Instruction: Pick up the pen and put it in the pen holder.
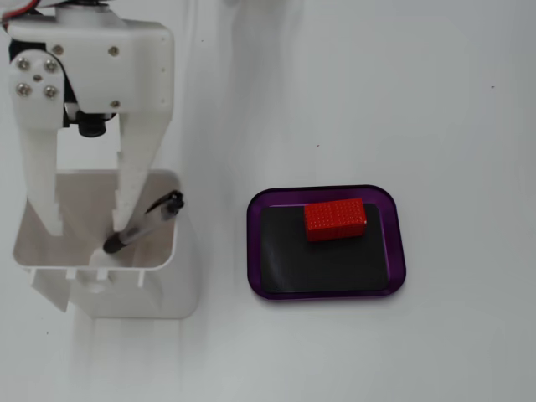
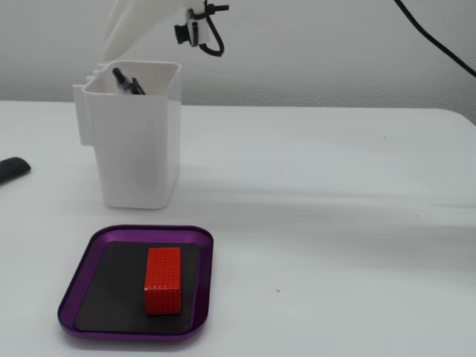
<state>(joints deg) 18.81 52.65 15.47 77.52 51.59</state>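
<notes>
The pen (image 1: 141,223) lies slanted inside the pen holder (image 1: 186,276), a tall white box at the left in both fixed views. Its black end leans on the holder's right rim, and its other end is down inside. From the side, only the pen's black top (image 2: 126,80) shows above the rim of the pen holder (image 2: 137,149). My white gripper (image 1: 84,222) hangs over the holder's mouth, open, with a finger on either side of the opening and nothing between them. In the side view the gripper (image 2: 119,53) sits just above the rim.
A flat purple tray (image 1: 327,293) with a black centre lies to the right of the holder and carries a red block (image 1: 335,219). From the side, the tray (image 2: 134,232) and block (image 2: 163,280) are in front of the holder. A black object (image 2: 11,169) lies at the left edge.
</notes>
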